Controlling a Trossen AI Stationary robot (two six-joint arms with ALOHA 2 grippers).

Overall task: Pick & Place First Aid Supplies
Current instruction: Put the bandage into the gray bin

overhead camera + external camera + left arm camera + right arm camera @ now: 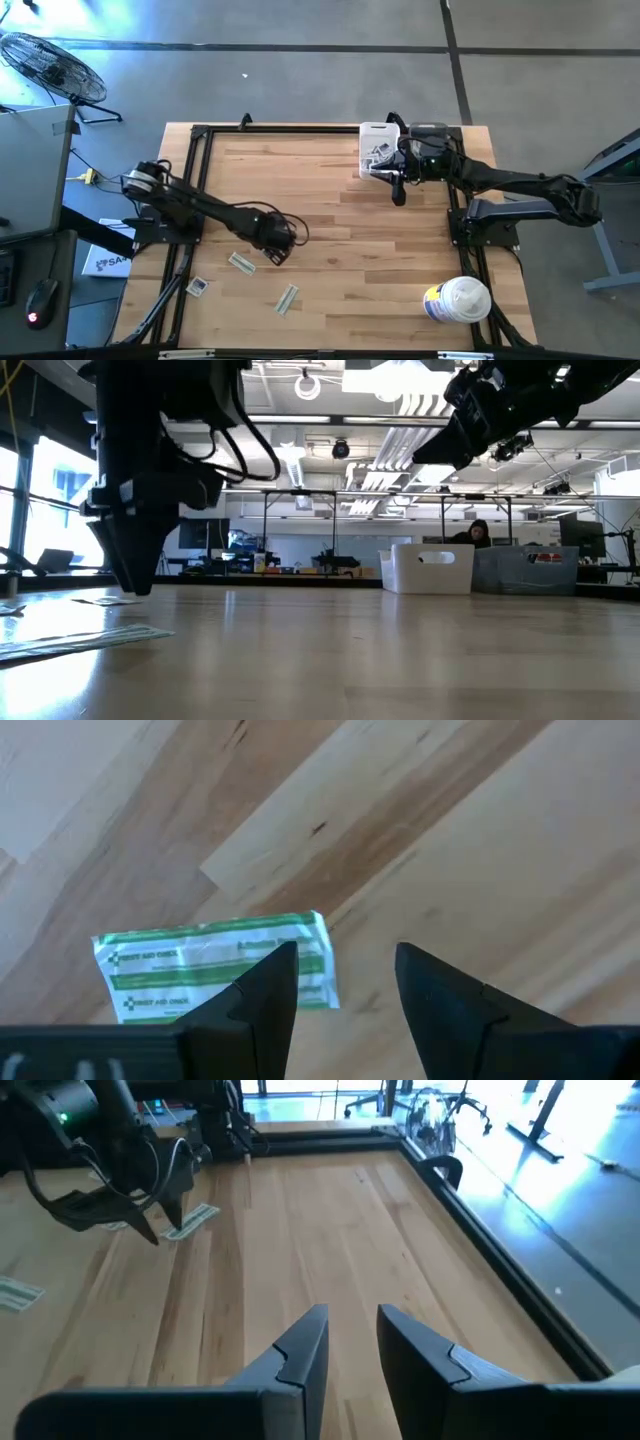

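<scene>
A narrow green-printed strip packet [205,965] lies flat on the wooden table [340,250]. My left gripper [345,975] points down close above it, open, with one fingertip [275,970] over the strip's end and bare wood between the fingers. From above, my left gripper [275,247] stands beside this strip [241,263]. A second strip [287,298] and a square white packet [197,286] lie nearer the front edge. My right gripper [345,1340] hangs high beside the white bin [378,150], slightly open, holding nothing.
The white bin at the far edge holds several packets. A big white canister [458,300] stands at the near right corner. A black frame [200,135] runs along the table's edges. The middle of the table shows bare wood.
</scene>
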